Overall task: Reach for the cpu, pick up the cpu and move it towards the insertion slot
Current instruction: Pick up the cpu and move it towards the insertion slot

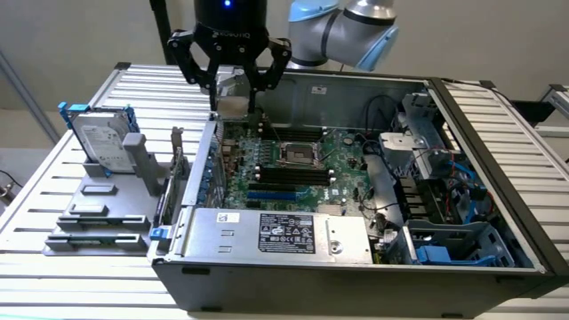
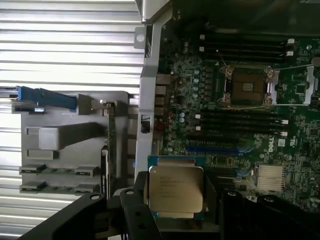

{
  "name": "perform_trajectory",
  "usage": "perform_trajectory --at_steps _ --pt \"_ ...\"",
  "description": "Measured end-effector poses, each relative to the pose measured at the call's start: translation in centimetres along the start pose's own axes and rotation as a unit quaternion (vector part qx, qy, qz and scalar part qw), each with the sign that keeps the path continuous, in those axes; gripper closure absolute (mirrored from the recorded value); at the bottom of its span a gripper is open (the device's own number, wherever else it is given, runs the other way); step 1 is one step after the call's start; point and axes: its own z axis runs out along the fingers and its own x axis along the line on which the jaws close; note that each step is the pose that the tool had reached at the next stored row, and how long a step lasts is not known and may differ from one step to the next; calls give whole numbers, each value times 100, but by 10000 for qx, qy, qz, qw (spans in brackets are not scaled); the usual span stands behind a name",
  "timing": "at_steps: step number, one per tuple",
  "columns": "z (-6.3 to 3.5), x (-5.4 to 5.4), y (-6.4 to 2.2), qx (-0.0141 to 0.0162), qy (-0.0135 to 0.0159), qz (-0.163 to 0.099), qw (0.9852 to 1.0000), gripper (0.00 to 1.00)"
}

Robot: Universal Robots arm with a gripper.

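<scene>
My gripper (image 1: 233,108) hangs above the back left corner of the open computer case, shut on the cpu (image 1: 233,103), a small flat square chip with a silver-grey top. In the wrist view the cpu (image 2: 176,189) sits between the dark fingers (image 2: 134,205), over the motherboard's edge next to the case wall. The insertion slot (image 1: 300,155), a square socket with a silver frame and dark centre, lies on the green motherboard toward the exterior view's right of and below the gripper. The insertion slot (image 2: 247,86) looks uncovered in the wrist view, well apart from the cpu.
A silver hard drive with blue rails (image 1: 102,137) stands in a grey holder (image 1: 98,220) on the slatted table at the exterior view's left. Long black memory slots (image 1: 289,175) lie beside the socket. The power supply (image 1: 266,233) fills the case's near side, with cables and a drive cage (image 1: 449,243) at the right.
</scene>
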Motion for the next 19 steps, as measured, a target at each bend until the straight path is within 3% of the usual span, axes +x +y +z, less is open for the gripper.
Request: perform_trajectory --at_steps 10,14,19 --pt "5 -447 74 0 1 0 10000 45" --pt "28 -571 182 0 0 0 10000 45" --pt "76 -679 376 0 0 0 10000 45"
